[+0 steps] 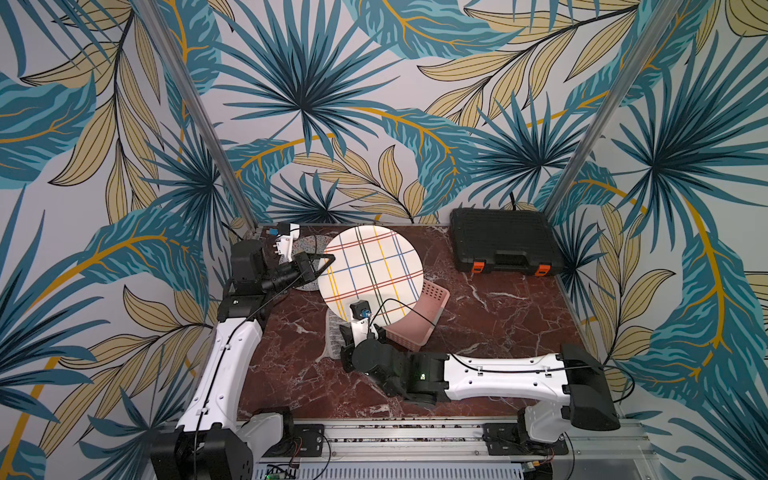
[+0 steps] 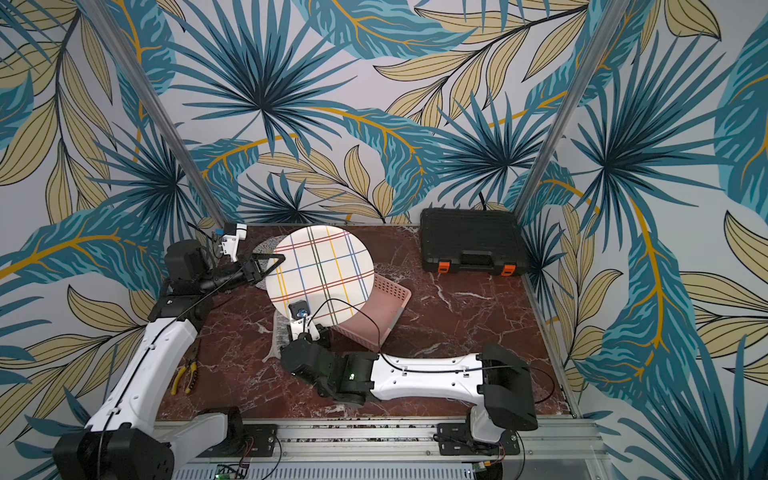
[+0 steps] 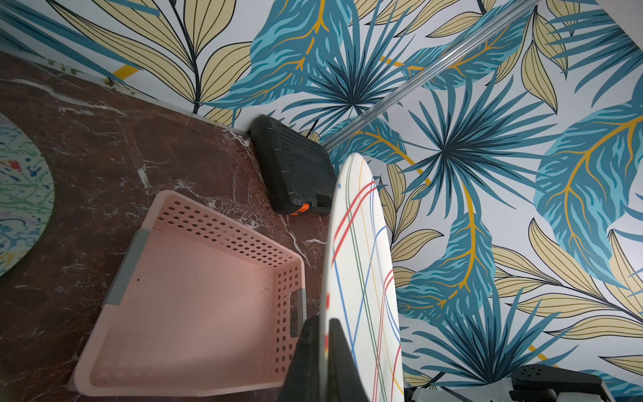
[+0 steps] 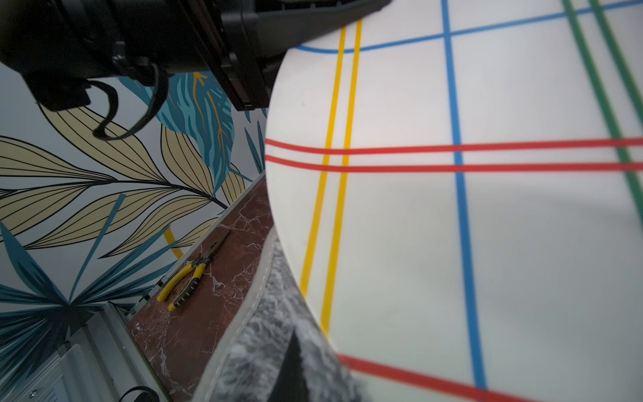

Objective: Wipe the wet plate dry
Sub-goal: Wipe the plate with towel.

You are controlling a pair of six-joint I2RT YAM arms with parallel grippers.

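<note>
Your left gripper (image 1: 326,262) is clamped tight on the left rim of the round white plate with coloured grid lines (image 1: 371,274), held tilted above the pink perforated basket (image 1: 419,320). Your right gripper (image 4: 294,362) is pinched closed on a grey fuzzy cloth (image 4: 257,341) at the plate's near edge.

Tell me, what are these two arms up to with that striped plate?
They are drying it. The left gripper is shut on the edge of the striped plate and holds it up, tilted, above a pink basket. The right gripper is shut on a grey cloth, which it holds right at the plate's near edge. Whether any water is left on the plate cannot be seen.
</note>
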